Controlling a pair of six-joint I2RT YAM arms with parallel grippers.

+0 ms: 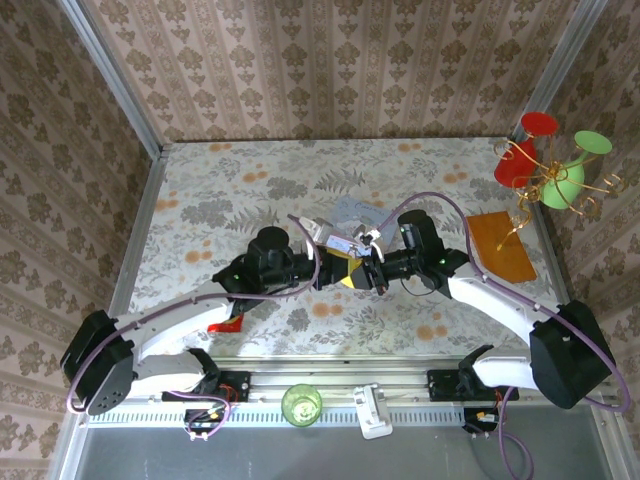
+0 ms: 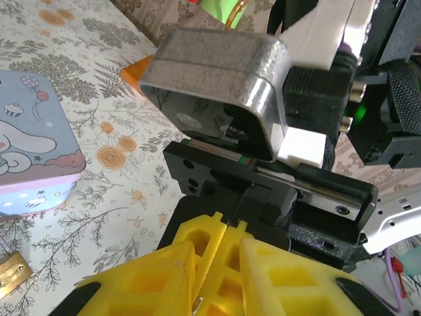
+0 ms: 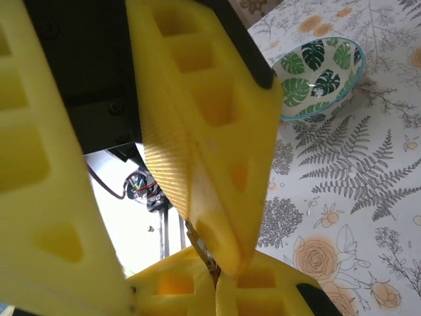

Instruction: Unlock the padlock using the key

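The two arms are meeting tip to tip above the middle of the desk [image 2: 125, 197]. The right end effector [image 3: 217, 263] is clamped shut, and it seems to be pinching the key [image 3: 201, 245], a thin golden sliver showing low in its wrist view. The left end effector [image 2: 217, 257] is sitting right against it, fingers close together. I cannot tell whether it is gripping anything.

This looks like a hand-over. To do it well, I think the left should be biting the key's broad end squarely, leaving the blade sticking out. The right should be letting go only once that bite is firm.

The padlock [image 2: 12, 276] is lying on the desk at the lower left of the left wrist view, just below the tin [image 2: 33, 151]. The tin is printed with a white cartoon animal and a cupcake. I am finding no readable writing anywhere.
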